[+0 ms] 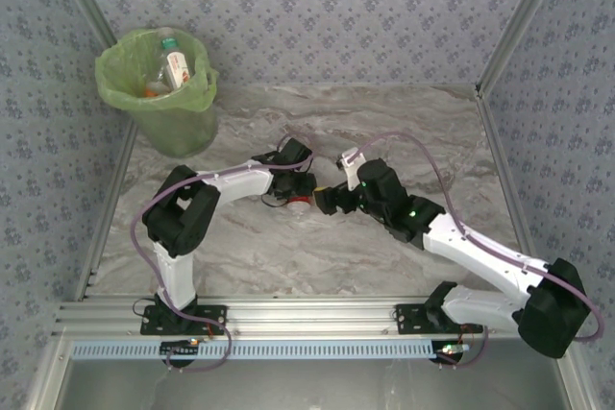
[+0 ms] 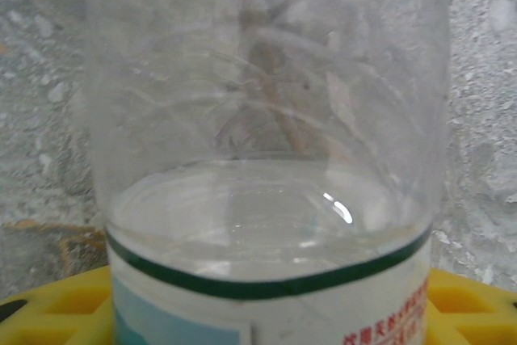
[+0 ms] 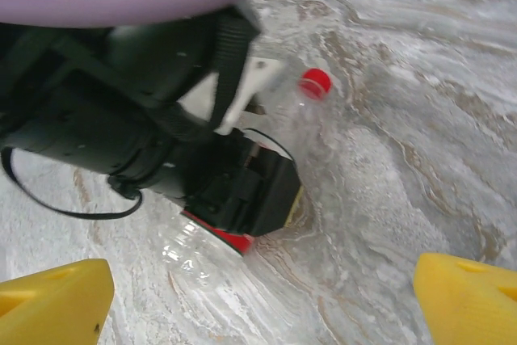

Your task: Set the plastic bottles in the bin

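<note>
Entry: clear plastic bottle, red cap, lying on the marbled table between the two arms, well apart from the bin.
left gripper: yellow jaws flank the bottle's labelled body (pinching or not, cannot tell).
right gripper: jaws spread wide, empty, just beside it.
light-green bin, far left corner: contains a labelled bottle

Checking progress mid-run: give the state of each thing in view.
bin: upright, bag-lined, holding bottles.
bottle in bin: inside, near the top.
red-capped bottle: capped, lying on the table.
left gripper: fingers either side of that bottle; grip unclear.
right gripper: fingers wide open, empty.
</note>
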You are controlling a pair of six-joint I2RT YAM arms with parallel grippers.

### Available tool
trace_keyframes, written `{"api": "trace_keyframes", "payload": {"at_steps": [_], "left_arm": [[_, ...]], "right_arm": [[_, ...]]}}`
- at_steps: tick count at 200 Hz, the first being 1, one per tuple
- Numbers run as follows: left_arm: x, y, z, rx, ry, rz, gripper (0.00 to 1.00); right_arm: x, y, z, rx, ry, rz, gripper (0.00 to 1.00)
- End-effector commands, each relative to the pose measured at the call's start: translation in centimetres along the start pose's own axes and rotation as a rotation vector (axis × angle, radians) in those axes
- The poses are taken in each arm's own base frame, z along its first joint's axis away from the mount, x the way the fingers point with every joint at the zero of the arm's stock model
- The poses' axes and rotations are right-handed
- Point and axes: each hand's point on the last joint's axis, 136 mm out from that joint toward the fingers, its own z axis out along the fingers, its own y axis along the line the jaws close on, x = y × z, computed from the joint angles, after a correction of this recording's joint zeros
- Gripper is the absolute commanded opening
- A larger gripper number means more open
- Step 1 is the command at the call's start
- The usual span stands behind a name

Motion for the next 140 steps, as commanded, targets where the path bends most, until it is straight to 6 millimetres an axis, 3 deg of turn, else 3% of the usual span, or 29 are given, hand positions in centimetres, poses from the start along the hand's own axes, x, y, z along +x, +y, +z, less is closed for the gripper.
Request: {"api": "trace_keyframes", "payload": {"at_steps": [1, 66, 140], "left_arm": [[-0.1, 0.0, -0.1, 0.025, -0.010, 0.035, 0.60], [-1.5, 1.0, -2.5, 0.055, -0.052, 0.025, 0.58], [-3.6, 1.8, -6.6, 0.141, -0.176, 0.013, 0.57]], "right_arm": [[-0.5, 0.6, -0.1, -0.008, 0.016, -0.111, 0.97], [-1.1, 1.8, 0.0, -0.063, -0.009, -0.102, 0.97], [-2.0, 2.7, 0.2, -0.108, -0.040, -0.097, 0.97]]}}
